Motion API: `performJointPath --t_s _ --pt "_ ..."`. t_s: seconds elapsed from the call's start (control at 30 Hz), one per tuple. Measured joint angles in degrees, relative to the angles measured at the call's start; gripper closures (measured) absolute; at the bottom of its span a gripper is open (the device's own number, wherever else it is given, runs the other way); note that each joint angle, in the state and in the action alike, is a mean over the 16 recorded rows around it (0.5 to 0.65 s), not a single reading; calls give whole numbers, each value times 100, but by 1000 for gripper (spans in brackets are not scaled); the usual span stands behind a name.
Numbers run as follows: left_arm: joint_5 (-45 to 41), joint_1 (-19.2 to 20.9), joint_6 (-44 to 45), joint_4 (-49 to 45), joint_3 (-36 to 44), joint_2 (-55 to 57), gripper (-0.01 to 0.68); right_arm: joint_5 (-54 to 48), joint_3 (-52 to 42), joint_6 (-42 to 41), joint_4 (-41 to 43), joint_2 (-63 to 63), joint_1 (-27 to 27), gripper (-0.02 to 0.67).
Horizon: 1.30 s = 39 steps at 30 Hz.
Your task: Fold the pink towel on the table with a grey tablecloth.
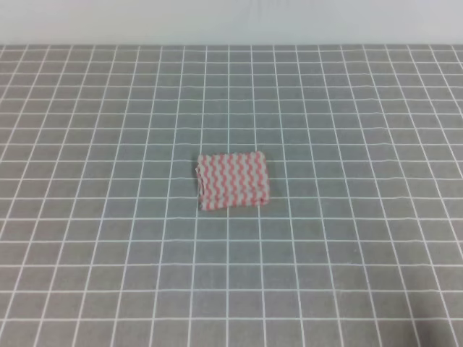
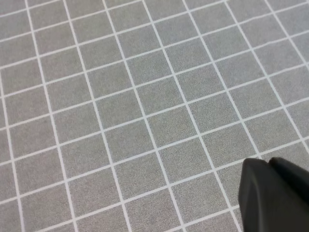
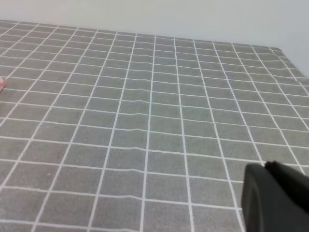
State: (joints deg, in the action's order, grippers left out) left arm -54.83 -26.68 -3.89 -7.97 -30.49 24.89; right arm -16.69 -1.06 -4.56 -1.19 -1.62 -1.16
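Towel (image 1: 232,181) lies folded, compact, on counter (image 1: 362,238). Pincer states cannot be told. Judgement: only square the edges; avoid dragging layers.

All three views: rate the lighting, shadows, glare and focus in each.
Exterior high view: even, soft light, no glare, only a faint shadow along the pink towel; slightly soft focus. Left wrist view: grid of the grey tablecloth fairly sharp, the dark left gripper's tip blurred at bottom right. Right wrist view: flat light, mild blur, the right gripper out of focus.
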Motion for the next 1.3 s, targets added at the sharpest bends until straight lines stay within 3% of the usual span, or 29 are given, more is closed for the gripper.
performJointPath --t_s 0.57,0.7,0.83,1.1,1.3 --pt "72 3 6 -15 6 -66 672 14 -25 -3 7 -16 -2 666" --pt "548 57 11 -44 130 -267 672 13 -25 -3 7 -14 -2 666" --pt "1603 233 16 -82 516 -634 672 14 -17 -3 5 -14 -2 666" --pt "4125 1206 -16 181 1888 -1683 672 21 -8 1 2 -7 -1 666" --pt "4734 2198 90 618 2760 -2307 672 29 0 2 0 12 1 666"
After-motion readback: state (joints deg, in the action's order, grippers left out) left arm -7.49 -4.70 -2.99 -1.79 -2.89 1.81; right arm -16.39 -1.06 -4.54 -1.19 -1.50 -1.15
